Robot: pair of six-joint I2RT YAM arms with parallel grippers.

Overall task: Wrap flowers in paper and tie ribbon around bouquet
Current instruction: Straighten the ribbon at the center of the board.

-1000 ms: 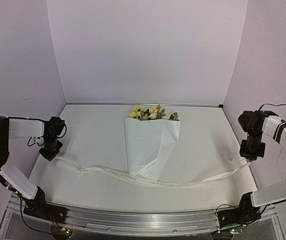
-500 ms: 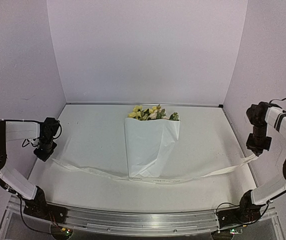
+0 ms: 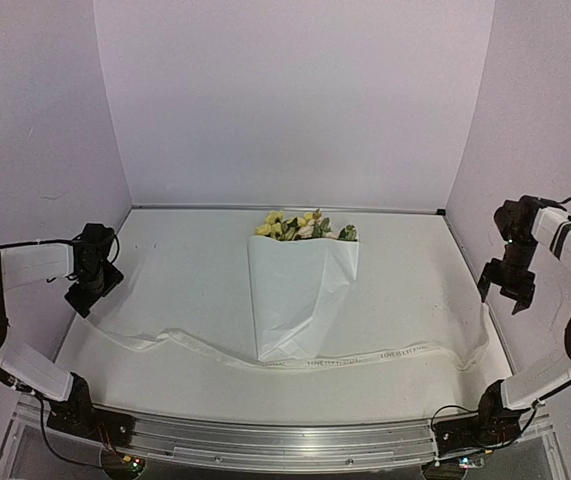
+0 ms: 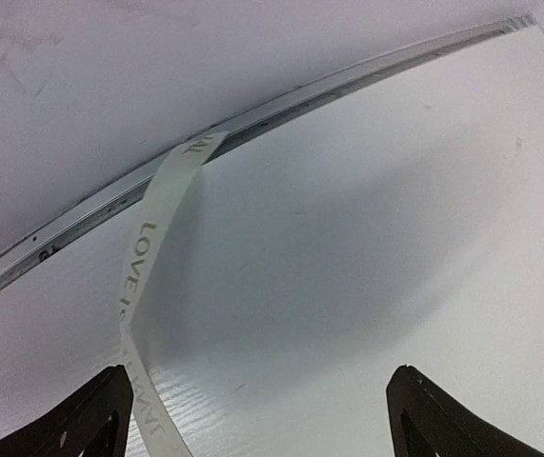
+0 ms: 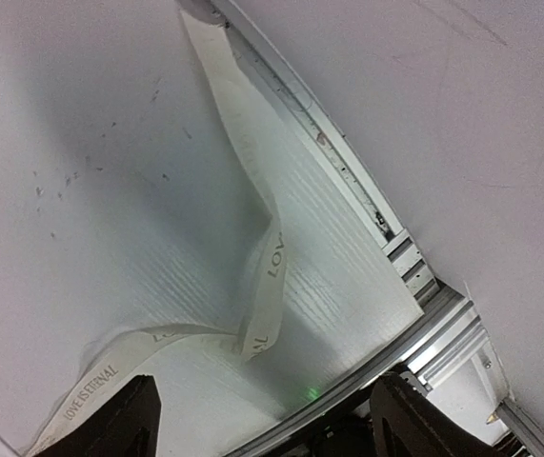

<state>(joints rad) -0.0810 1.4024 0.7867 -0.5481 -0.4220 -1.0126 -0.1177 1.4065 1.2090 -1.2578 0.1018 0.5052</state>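
Observation:
The bouquet lies in the middle of the table as a cone of white paper. Its flowers show at the far, wide end. The ribbon lies slack across the table along the cone's narrow near end, reaching both sides. My left gripper hovers open by the left wall. The ribbon's end runs loose just inside one finger and is not clamped. My right gripper is open above the table's right edge. The other ribbon end lies folded on the table below it.
Pale walls close in the table on the left, back and right. A metal seam runs where table meets wall. An aluminium rail with both arm bases borders the near edge.
Both grippers have opened and let go of the ribbon ends. The ribbon, stretched between them before, has dropped slack onto the table. Both grippers moved slightly outward and back.

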